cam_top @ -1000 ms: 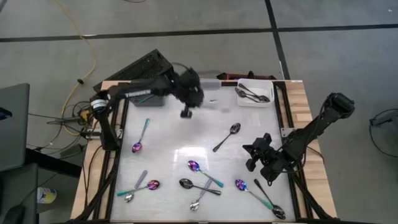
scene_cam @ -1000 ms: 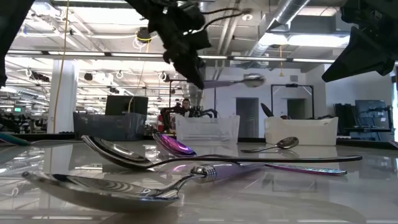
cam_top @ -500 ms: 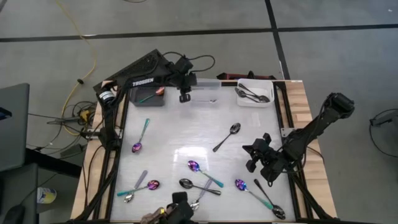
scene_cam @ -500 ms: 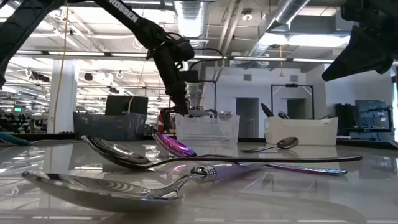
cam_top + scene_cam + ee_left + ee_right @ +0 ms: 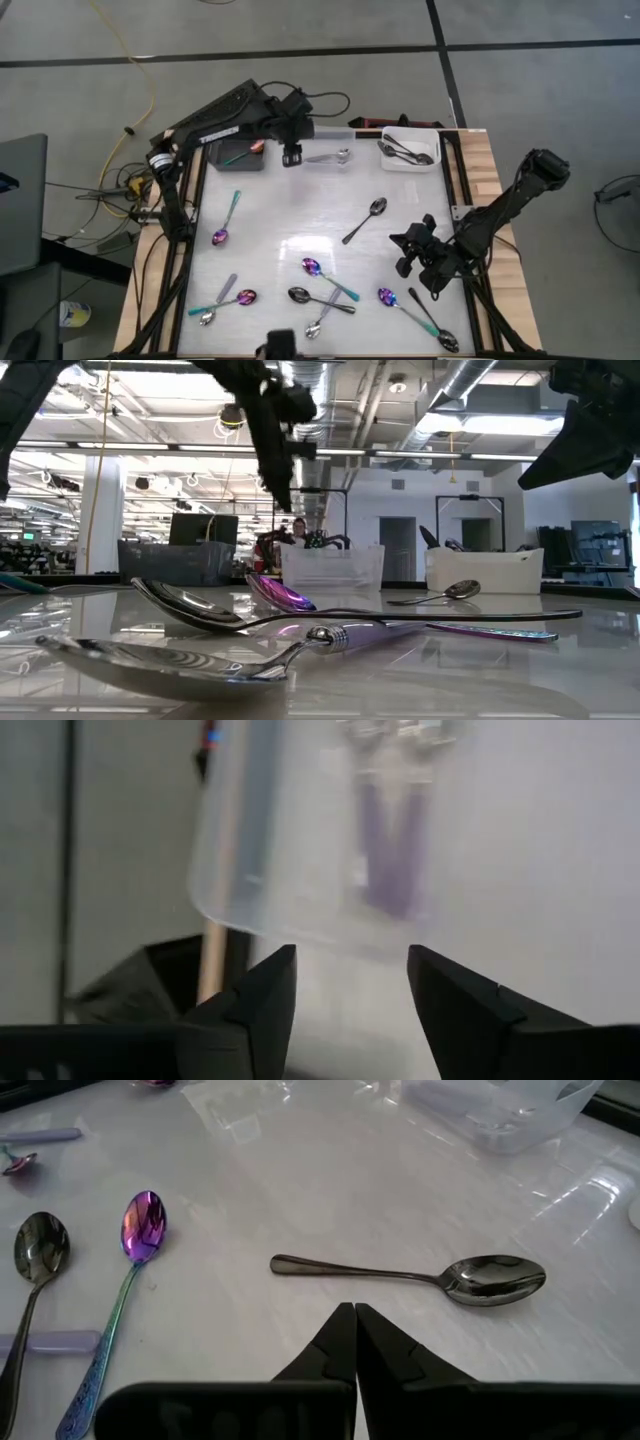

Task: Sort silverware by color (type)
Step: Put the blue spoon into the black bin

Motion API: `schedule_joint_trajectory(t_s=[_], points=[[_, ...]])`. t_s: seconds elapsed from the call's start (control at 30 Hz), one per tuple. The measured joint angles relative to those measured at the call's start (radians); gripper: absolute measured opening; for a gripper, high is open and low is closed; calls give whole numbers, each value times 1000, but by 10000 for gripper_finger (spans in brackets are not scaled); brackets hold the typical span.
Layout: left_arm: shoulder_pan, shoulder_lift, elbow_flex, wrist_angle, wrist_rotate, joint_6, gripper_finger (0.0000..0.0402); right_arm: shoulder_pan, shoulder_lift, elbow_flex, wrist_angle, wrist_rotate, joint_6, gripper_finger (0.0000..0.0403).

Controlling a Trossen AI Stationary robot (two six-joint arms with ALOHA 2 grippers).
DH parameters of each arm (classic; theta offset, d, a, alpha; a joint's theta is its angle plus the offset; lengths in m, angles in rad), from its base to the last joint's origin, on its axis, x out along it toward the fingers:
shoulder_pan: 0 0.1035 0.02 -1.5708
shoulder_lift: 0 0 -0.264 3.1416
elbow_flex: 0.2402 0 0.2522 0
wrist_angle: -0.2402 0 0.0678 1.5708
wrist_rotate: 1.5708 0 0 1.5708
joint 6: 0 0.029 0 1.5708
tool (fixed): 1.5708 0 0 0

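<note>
My left gripper point(image 5: 291, 158) is open and empty at the far edge, above the left end of the clear bin point(image 5: 325, 160). Its fingers point(image 5: 265, 1000) stand apart in front of the clear bin's wall point(image 5: 330, 820). A silver spoon point(image 5: 335, 156) lies in that bin. My right gripper point(image 5: 404, 262) is shut and empty at the right, its tips point(image 5: 355, 1320) just short of a dark spoon point(image 5: 410, 1275) that lies flat on the table. Purple, silver and dark spoons point(image 5: 328, 278) lie scattered over the near half.
A dark grey bin point(image 5: 215, 160) holding a teal-handled spoon stands at the far left. A white bin point(image 5: 438, 150) holding dark spoons stands at the far right. A teal-handled purple spoon point(image 5: 228, 218) lies at the left. Two more spoons point(image 5: 225, 300) lie near left.
My left gripper has gone toward the far edge with a silver spoon, come down to the clear bin and let go. The spoon now lies in the clear bin. The gripper has since risen a little. My right arm has kept still.
</note>
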State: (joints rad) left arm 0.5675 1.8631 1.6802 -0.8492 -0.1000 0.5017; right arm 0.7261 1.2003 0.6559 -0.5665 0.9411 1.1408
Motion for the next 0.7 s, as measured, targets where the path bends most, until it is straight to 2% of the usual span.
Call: schedule_joint_trajectory(t_s=[0.2,0.33,0.4,0.53,0.63,0.7], points=[[-52,-111,50,-294,133,-163,180,-2,0,0,5,0,0,25],[-100,-183,9,-443,305,-272,178,-2,0,0,10,1,-14,25],[-146,-236,-67,-442,358,-312,177,-2,0,0,25,0,-44,25],[-265,-362,-276,-450,366,-400,174,-2,0,0,52,0,-98,25],[-353,-463,-448,-435,356,-509,174,-2,0,0,64,1,-141,25],[-392,-524,-556,-412,300,-625,174,-2,0,0,71,1,-174,25]])
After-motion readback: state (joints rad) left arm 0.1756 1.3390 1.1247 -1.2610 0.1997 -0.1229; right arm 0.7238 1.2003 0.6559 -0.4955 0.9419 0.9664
